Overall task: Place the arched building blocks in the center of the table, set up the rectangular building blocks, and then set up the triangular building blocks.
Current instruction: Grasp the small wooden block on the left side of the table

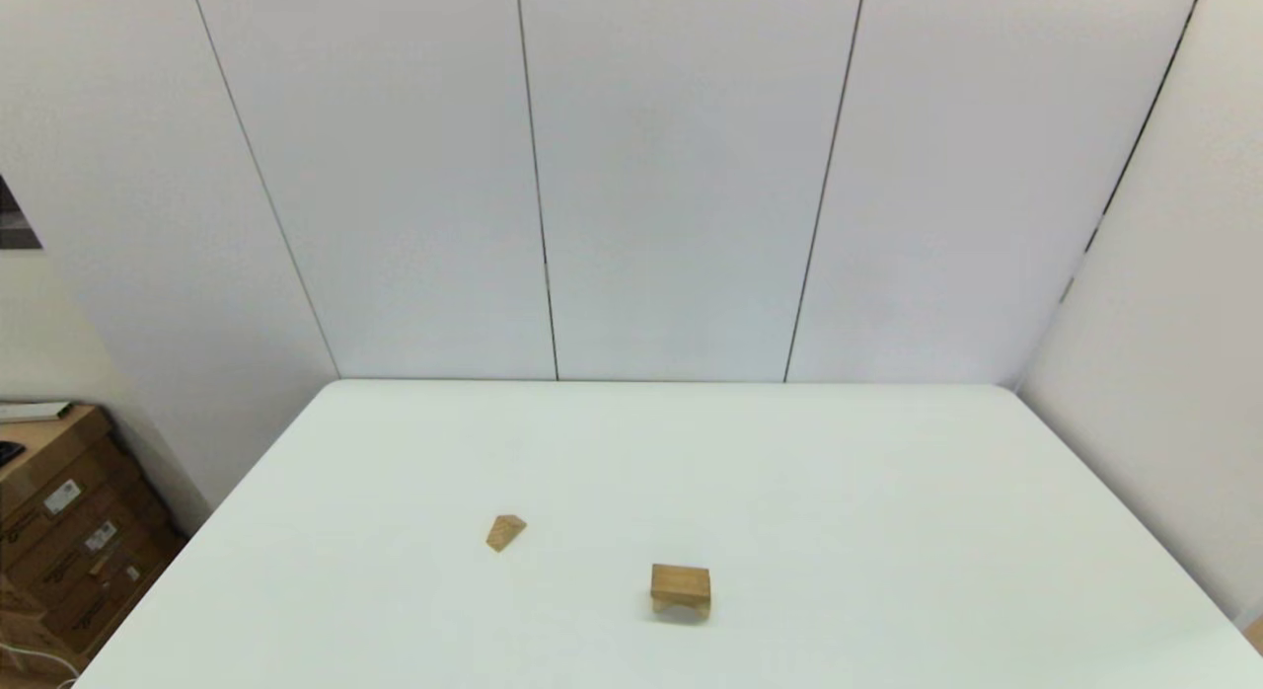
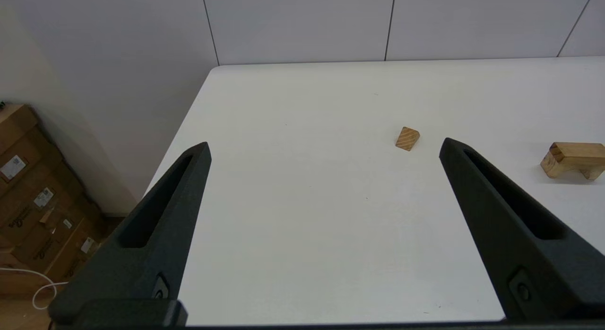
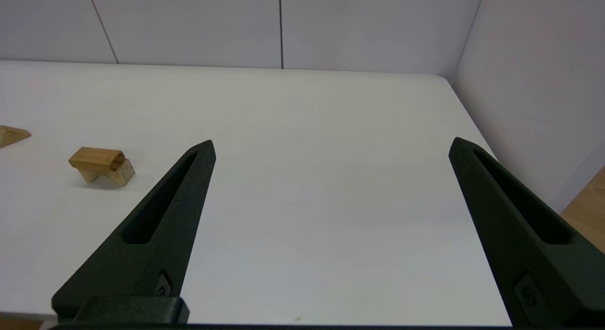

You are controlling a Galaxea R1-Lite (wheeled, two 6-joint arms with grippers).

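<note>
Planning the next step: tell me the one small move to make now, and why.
Probably send the open left gripper toward the small light-wood triangular prism. The flat light-wood rectangular slab already lies on the light-wood arched block, while the prism sits apart on the white table, on the left arm's side. The right gripper hangs open too.

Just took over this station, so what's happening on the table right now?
Nothing is being handled. Both hands are open and held back over the near edge of the table, left hand and right hand alike. The arched block stands near the middle with the rectangular block laid on top. The triangular block lies apart to its left, not yet stacked.
</note>
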